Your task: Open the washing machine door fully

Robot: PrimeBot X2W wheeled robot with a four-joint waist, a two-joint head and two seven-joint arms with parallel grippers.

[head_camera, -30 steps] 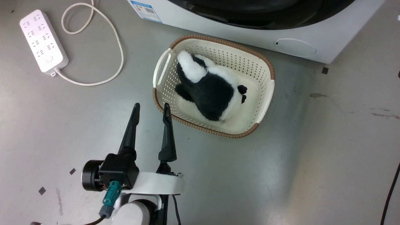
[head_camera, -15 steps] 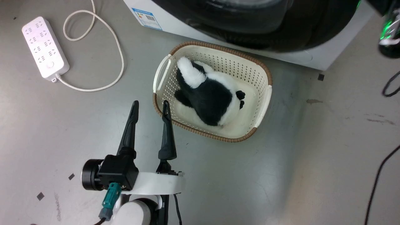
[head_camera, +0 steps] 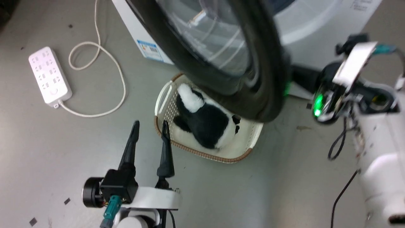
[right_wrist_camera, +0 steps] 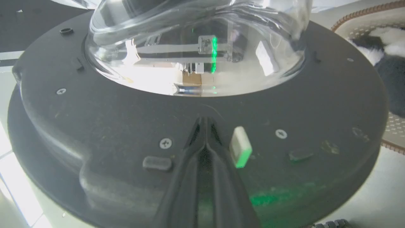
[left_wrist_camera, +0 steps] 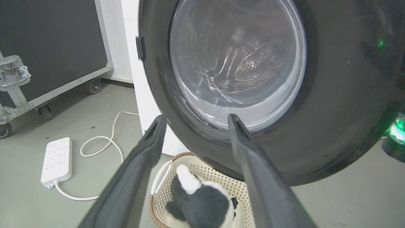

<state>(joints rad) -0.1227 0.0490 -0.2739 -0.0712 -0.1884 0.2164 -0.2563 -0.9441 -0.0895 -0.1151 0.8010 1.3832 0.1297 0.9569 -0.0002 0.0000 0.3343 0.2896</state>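
At the lower left of the head view the left gripper [head_camera: 150, 123] hangs over the floor, its fingers apart and holding nothing. Just past its tips stands a cream basket [head_camera: 162, 95] with a black-and-white plush toy [head_camera: 205, 122] lying inside. Above it, at upper centre, the washing machine door [head_camera: 264, 66] stands swung out from the white washing machine [head_camera: 310, 25], hiding the basket's far corner. In the right wrist view the right gripper [right_wrist_camera: 205, 122] has its fingers pressed together, tips against the door's dark inner face. Half a second ago the basket was fully uncovered and the door sat along the top edge. The camera has shifted too.
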